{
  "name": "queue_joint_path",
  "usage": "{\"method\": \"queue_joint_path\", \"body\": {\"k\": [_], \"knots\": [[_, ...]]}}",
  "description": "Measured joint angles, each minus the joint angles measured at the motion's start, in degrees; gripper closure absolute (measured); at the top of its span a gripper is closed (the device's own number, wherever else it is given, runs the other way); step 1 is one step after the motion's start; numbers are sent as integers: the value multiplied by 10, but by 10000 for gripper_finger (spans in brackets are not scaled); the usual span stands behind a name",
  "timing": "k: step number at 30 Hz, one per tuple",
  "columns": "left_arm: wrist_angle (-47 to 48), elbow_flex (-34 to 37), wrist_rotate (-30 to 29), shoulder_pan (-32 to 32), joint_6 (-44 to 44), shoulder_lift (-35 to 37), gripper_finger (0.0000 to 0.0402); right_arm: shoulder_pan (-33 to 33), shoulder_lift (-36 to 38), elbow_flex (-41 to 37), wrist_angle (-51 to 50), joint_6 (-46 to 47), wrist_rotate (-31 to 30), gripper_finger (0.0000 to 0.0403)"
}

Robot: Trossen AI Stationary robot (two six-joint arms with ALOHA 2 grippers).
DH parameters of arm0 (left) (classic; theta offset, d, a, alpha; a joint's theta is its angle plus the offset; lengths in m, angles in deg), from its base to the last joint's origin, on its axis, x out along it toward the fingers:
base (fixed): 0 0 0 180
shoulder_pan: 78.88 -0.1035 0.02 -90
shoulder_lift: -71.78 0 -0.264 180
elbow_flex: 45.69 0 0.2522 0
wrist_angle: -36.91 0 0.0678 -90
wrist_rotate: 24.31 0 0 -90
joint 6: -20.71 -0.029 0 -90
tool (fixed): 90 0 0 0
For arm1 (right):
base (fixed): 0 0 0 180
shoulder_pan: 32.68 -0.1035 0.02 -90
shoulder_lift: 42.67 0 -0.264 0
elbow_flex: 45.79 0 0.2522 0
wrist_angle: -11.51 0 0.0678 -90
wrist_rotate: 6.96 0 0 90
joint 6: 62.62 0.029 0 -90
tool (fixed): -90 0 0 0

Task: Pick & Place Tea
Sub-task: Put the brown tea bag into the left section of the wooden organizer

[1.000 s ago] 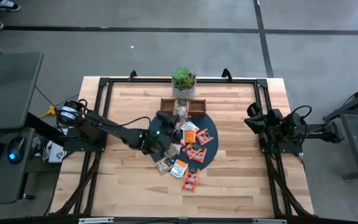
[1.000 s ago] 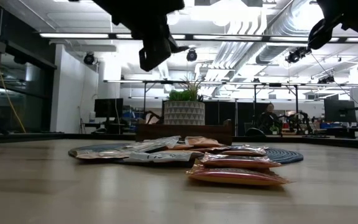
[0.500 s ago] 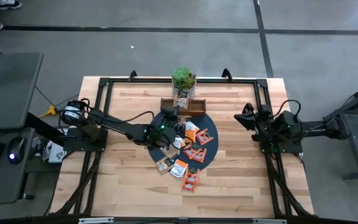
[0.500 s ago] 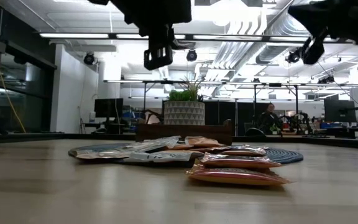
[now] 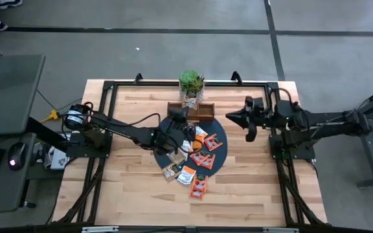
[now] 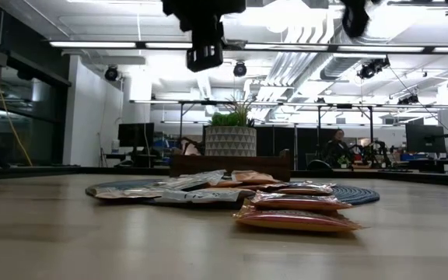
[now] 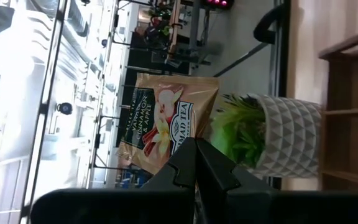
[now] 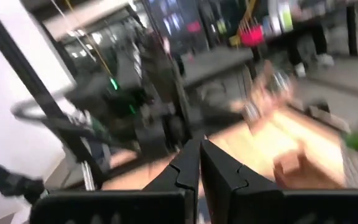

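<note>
**A:** Tan-brown paper was what the left gripper [image 7: 194,163] had hold of: one tea sachet [image 7: 166,121], pinched by its edge between fully closed fingers, lifted clear of the dark round mat [image 5: 219,157]. Its label showed a flower and cinnamon sticks and read "vanilla, cinnamon & apple".

**B:** Which step was that?

**A:** By my reading, the carry. The sachet hung above the far edge of the mat, near the wooden compartment tray [image 5: 205,107] and the potted plant [image 5: 191,84] behind it. The next move would call for keeping it held up while the right gripper comes in towards it, as for a handover. Which compartment it was meant for, I could not tell.

**B:** And the other packets?

**A:** The rest of the tea sachets [image 5: 198,165] lay flat and overlapping on the mat, with a few spilling off its near edge; most were orange-red, some tan, some white.

**B:** The other arm?

**A:** The right gripper [image 5: 233,117] hung in the air just beyond the mat's right side, fingers closed and empty.
</note>
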Motion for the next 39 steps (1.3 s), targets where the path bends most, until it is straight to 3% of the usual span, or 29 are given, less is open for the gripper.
{"method": "queue_joint_path", "body": {"k": [4, 10, 19, 27, 35, 39], "knots": [[1, -20, -1, 0, -12, 0, 401, 0, -37, 50, 67, -43, -2, 391], [0, -38, -5, 0, -18, 0, 401, 0, -52, 113, 74, -30, -1, 391], [-13, -40, -4, 0, -46, 0, 401, 0, -58, 127, 60, -94, -4, 391], [-95, -40, 6, 0, -118, 0, 401, 0, -105, 126, 11, -79, -112, 391], [-108, -40, 7, 0, -134, 0, 401, 1, -146, 126, 16, -90, -223, 391], [-108, -40, 7, 0, -134, 0, 401, 13, -161, 126, 20, -78, -226, 391]]}}
